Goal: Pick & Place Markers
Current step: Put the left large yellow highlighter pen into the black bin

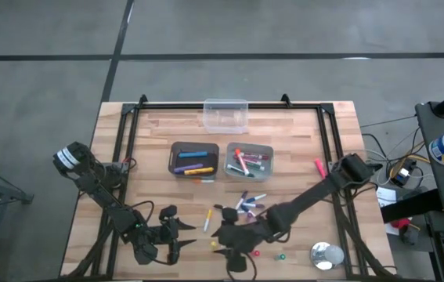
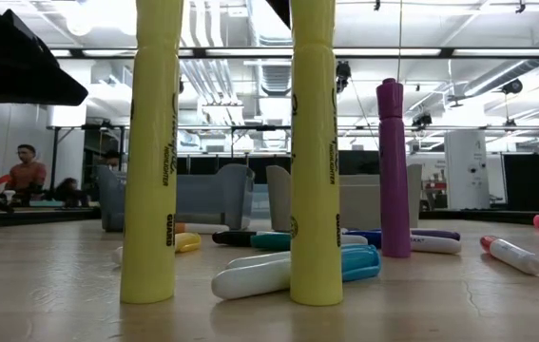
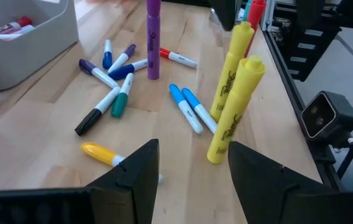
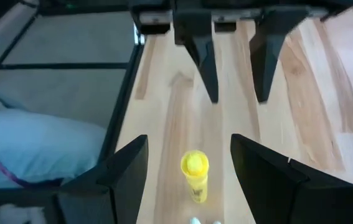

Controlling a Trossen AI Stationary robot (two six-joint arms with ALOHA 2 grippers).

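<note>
From the high view, I have both arms low in the frame. The left gripper (image 1: 176, 236) sits at lower left of centre, the right gripper (image 1: 229, 235) just right of it, both part open and carrying nothing. The markers (image 1: 249, 202) lie scattered mid-frame between the grippers and two grey bins (image 1: 194, 159), which already hold several pens, so I judge those to be the drop points. A clear tub (image 1: 225, 115) sits above them at the table's far edge, and a silver tape roll (image 1: 327, 255) lies at lower right, well apart from the pens.

In the low view, two yellow highlighters (image 2: 152, 152) stand upright in the foreground, one left of centre and one at centre, with a purple marker (image 2: 393, 171) upright to the right and others lying flat behind. There is vertical print on the left yellow barrel, too small for me to read surely. People sit far left in the room beyond.

In the left wrist view, the left claw's fingers (image 3: 137, 171) stand open at the bottom of the frame, empty. The two yellow highlighters (image 3: 233, 118) stand right of centre, and I read "Sharpie" down their barrels. Blue, black and teal pens lie loose at centre.

In the right wrist view, my right claw's fingers (image 4: 123, 171) are parted and empty at the bottom, with a yellow highlighter (image 4: 195, 177) standing between them, seen from above. I take it as the next pick.
</note>
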